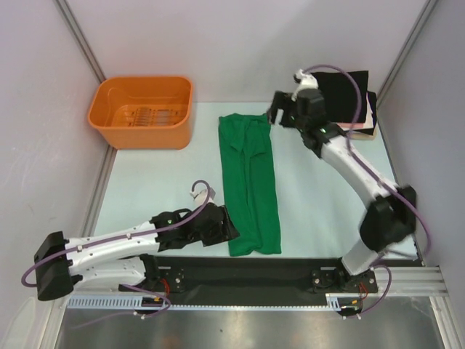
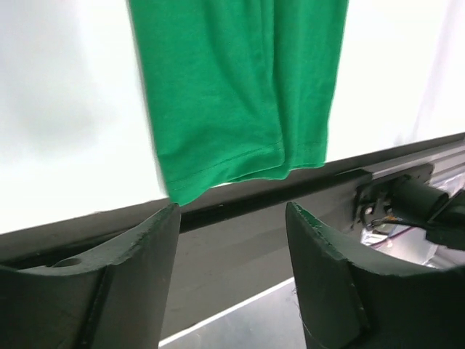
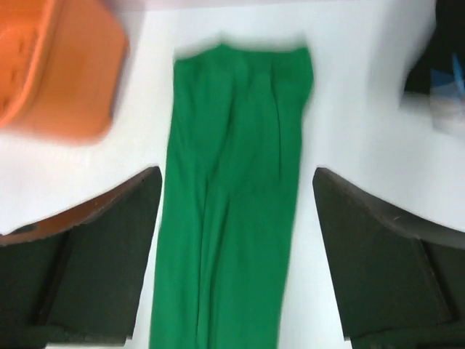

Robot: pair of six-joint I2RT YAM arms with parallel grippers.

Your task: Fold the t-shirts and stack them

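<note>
The green t-shirt (image 1: pixel 251 182) lies flat on the table, folded lengthwise into a long narrow strip running from far to near. It also shows in the left wrist view (image 2: pixel 240 87) and the right wrist view (image 3: pixel 232 203). My left gripper (image 1: pixel 227 222) is open and empty just left of the strip's near end (image 2: pixel 231 218). My right gripper (image 1: pixel 276 115) is open and empty above the strip's far right corner (image 3: pixel 236 182). A stack of folded shirts, black on top (image 1: pixel 347 98), with pink and white edges below, lies at the far right.
An orange plastic basket (image 1: pixel 142 110) stands at the far left and shows in the right wrist view (image 3: pixel 58 65). The black strip (image 1: pixel 247 273) and metal rail run along the near table edge. Side walls enclose the table.
</note>
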